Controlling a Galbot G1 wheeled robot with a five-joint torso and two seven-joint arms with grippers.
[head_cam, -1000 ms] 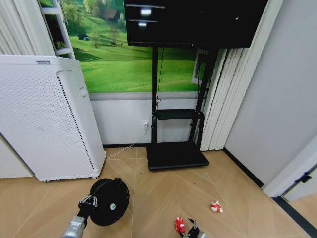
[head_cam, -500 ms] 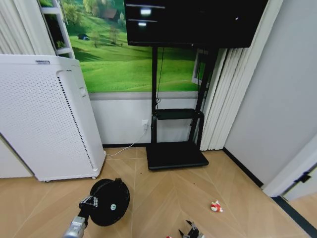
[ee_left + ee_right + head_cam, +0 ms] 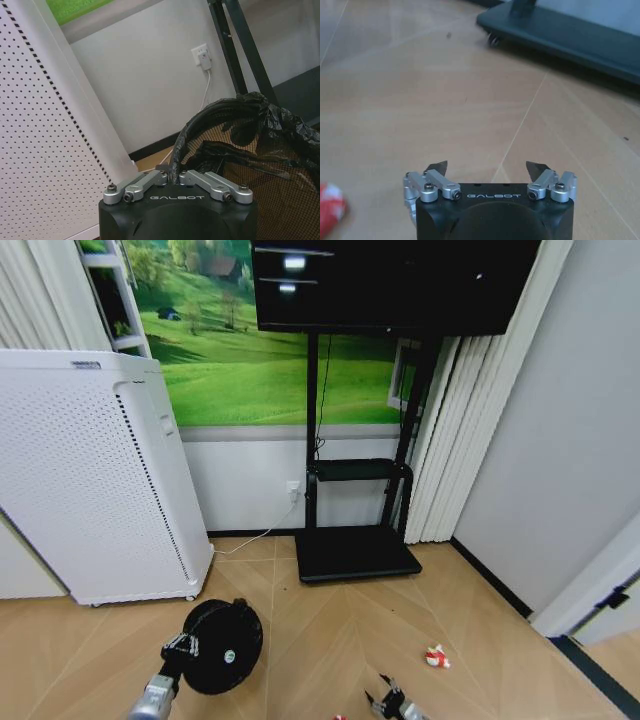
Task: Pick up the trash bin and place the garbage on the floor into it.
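The trash bin, a black round mesh basket with a black bag liner, is tilted over the wooden floor with its mouth towards me. My left gripper is shut on its rim, and the left wrist view shows the gripper clamped on the bin's rim. A small green-and-white spot shows inside the bin. One red-and-white wrapper lies on the floor to the right. My right gripper hangs open just above the floor, left of that wrapper. Another red piece lies beside the open right gripper.
A tall white perforated appliance stands at the left, close behind the bin. A black TV stand with a wheeled base is against the back wall. A grey wall and door frame close off the right side.
The red wrapper beside my right gripper has dropped to the bottom edge of the head view. The right gripper has shifted slightly right. The left gripper and the bin have stayed put.
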